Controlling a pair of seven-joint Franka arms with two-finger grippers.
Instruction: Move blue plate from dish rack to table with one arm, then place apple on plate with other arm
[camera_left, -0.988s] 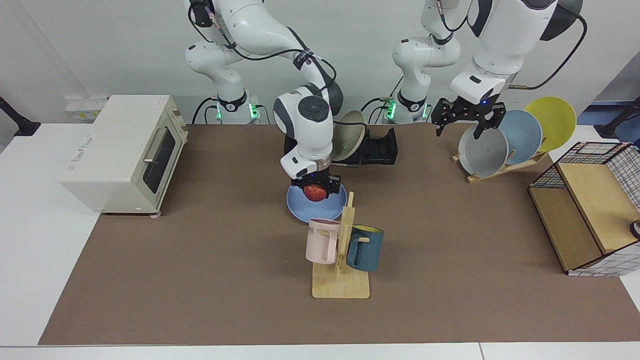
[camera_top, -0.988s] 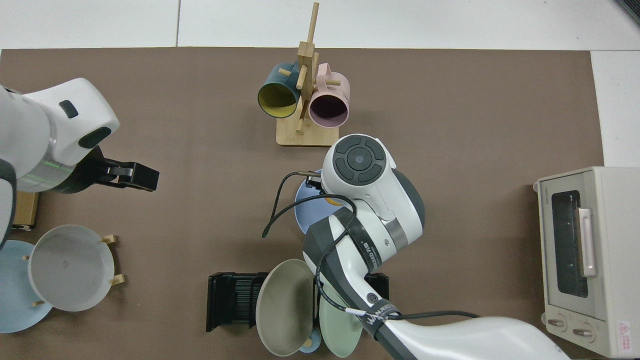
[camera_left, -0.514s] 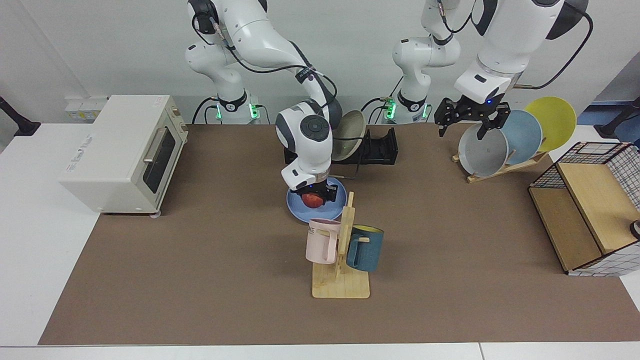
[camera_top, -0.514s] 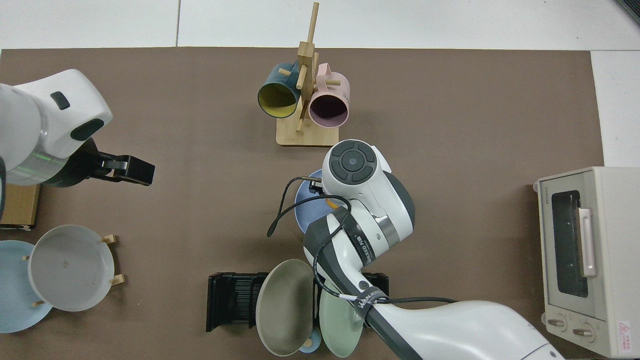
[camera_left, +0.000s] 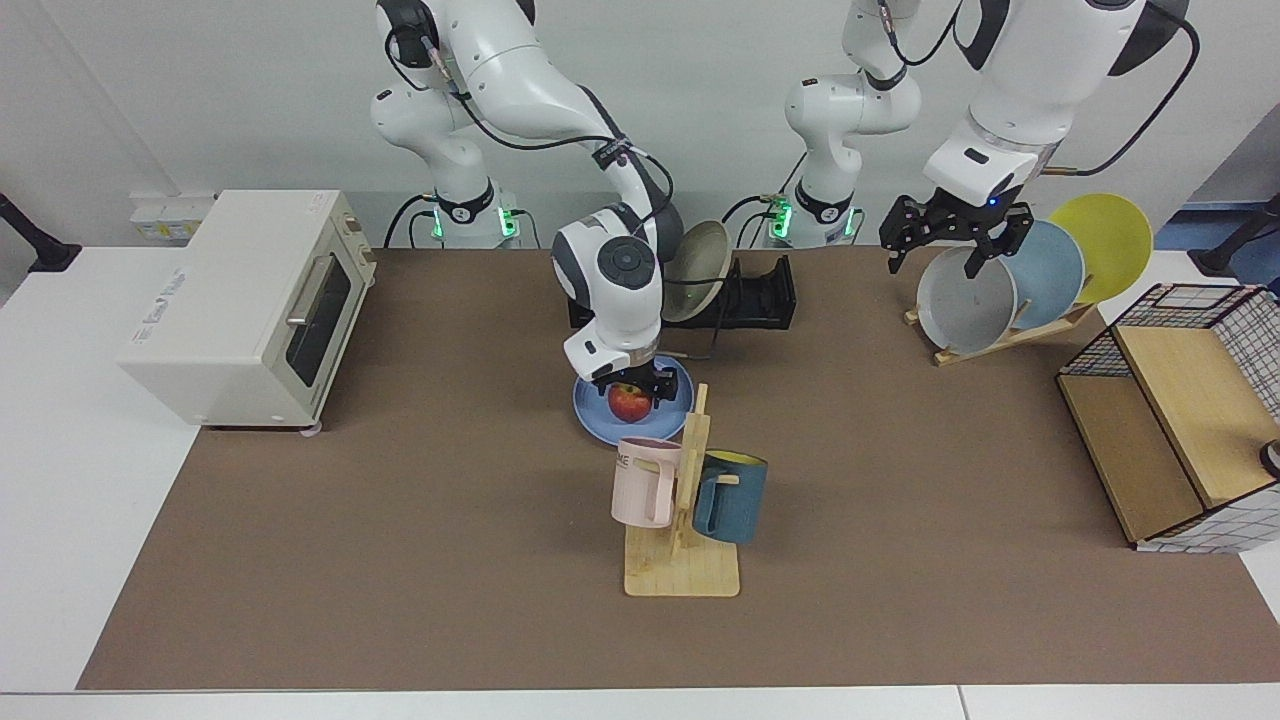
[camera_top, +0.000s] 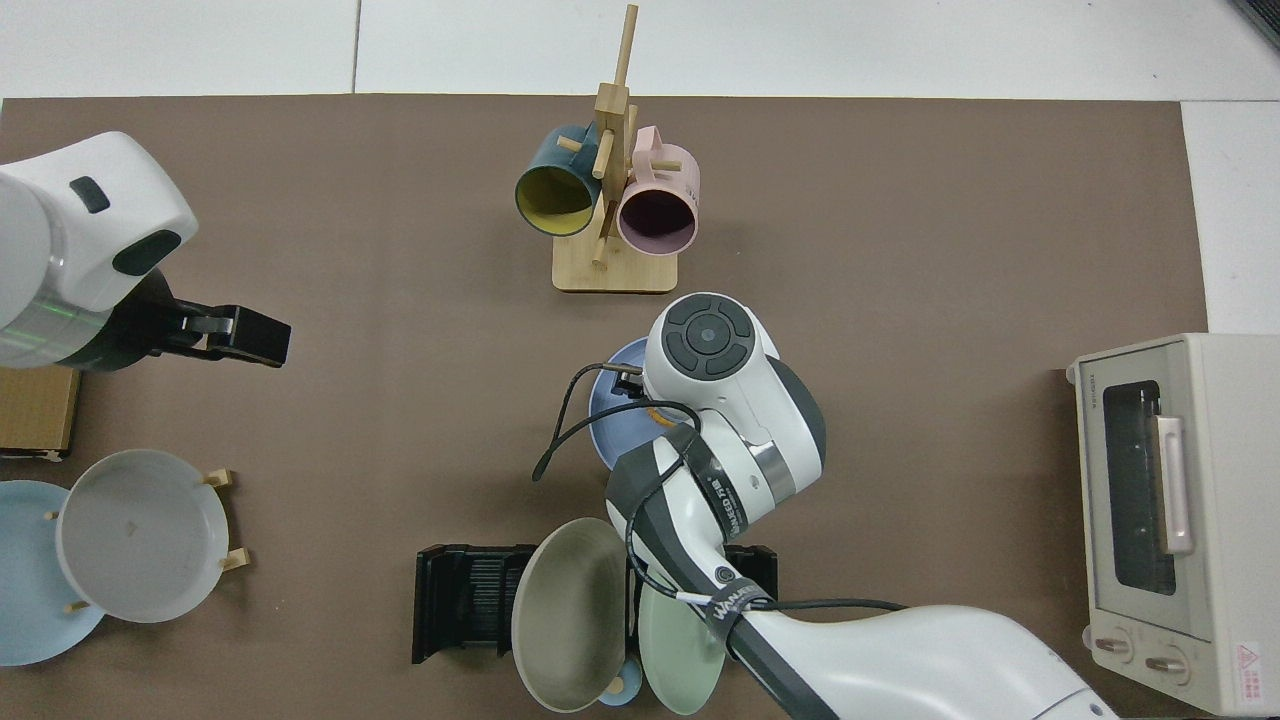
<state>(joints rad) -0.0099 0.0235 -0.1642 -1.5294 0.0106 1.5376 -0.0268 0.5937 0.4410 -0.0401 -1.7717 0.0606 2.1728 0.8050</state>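
Two arms in frame. Right gripper (camera_left: 631, 385) sits low over the blue plate (camera_left: 595, 415) on the table (camera_left: 400, 520), fingers spread either side of the apple (camera_left: 629, 401), which rests on the plate. Left gripper (camera_left: 951, 243) hangs spread and empty above the grey plate (camera_left: 965, 305), arm waiting. Dish rack (camera_left: 765, 295) stands behind the plate.
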